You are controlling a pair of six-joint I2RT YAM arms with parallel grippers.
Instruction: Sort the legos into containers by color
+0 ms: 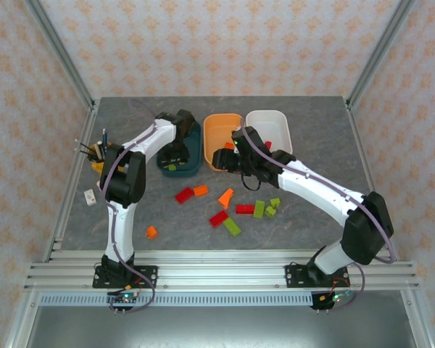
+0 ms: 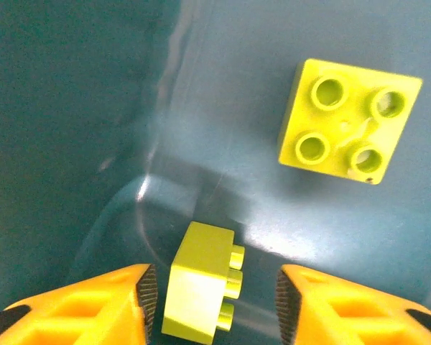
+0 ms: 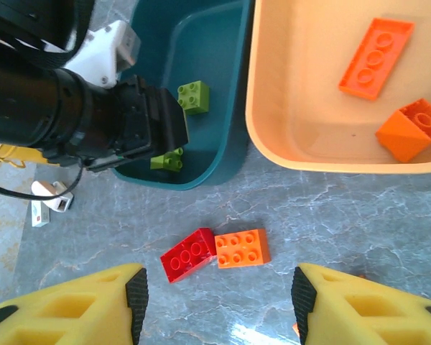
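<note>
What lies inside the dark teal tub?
Two lime green bricks: a square brick, studs up, and a second brick on its side at the open left gripper. The left arm hides part of the tub.

Two lime legos [image 2: 348, 121] in teal tub [image 2: 72, 108]

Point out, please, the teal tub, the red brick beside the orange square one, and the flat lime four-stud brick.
teal tub [image 3: 223, 57], right wrist view, bare inner wall.
red brick [image 3: 189, 254], right wrist view, studded top.
lime four-stud brick [image 2: 348, 118], left wrist view, middle of studded top.
</note>
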